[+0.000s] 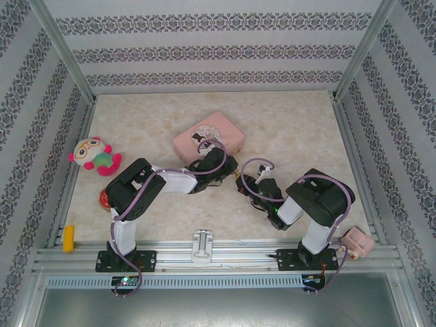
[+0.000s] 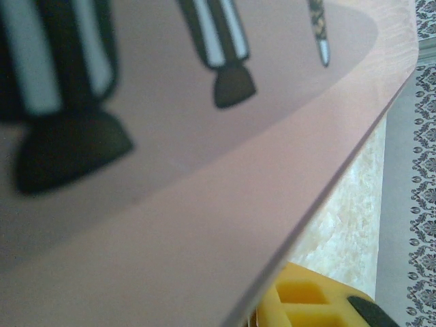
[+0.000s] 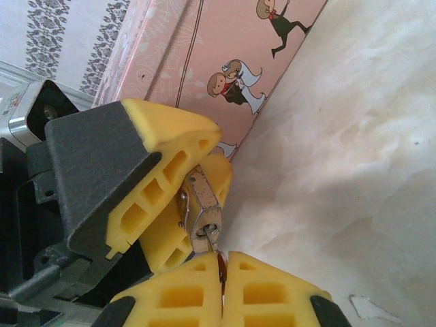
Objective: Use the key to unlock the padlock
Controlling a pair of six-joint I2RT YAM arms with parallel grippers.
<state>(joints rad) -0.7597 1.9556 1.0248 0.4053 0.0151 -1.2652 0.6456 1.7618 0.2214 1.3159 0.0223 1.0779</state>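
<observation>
Padlock [image 3: 201, 204], key [image 3: 214, 238] just beside tin [image 3: 204, 61] edge

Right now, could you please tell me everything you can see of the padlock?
The padlock is small, with a brass-coloured body and a silvery part, likely the shackle, along its left edge. It is held tilted between the yellow fingers of the left gripper, near the pink tin. Its keyhole end points toward the right gripper, which pinches a thin dark sliver, apparently the key, at it. Whether it is locked cannot be told.
</observation>
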